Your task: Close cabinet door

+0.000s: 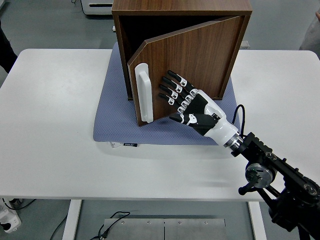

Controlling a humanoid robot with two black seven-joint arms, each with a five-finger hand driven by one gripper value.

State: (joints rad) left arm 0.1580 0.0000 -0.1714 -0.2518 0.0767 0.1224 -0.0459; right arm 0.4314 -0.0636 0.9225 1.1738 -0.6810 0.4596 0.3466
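Table: a white table (55, 150) with a blue-grey mat (112, 117) lying on its middle, under the cabinet.
Cabinet: a dark brown wooden cabinet (182, 7) stands on the mat at the far middle of the table, its open front facing the near side; the inside looks dark and nothing can be made out in it.
Door position: the cabinet door (200, 60) is hinged on the right side and stands partly open, its free left edge swung out towards the near side, leaving a wedge-shaped gap at the left of the opening.
Handle: a white bar handle (142, 92) runs upright along the door's free edge, its long axis vertical.
Door look: flat wood-grain panel, same dark brown as the carcass, taller than wide.
Right hand: the right hand (187, 102) lies flat against the door's outer face just right of the handle, fingers (172, 87) extended and spread, grasping nothing, the palm towards the panel.
Key relation: the door lies on the far side of the fingers, so a push away and leftward about the right hinge should shut it, I judge.
Nearer hand: the right; the left is out of view.
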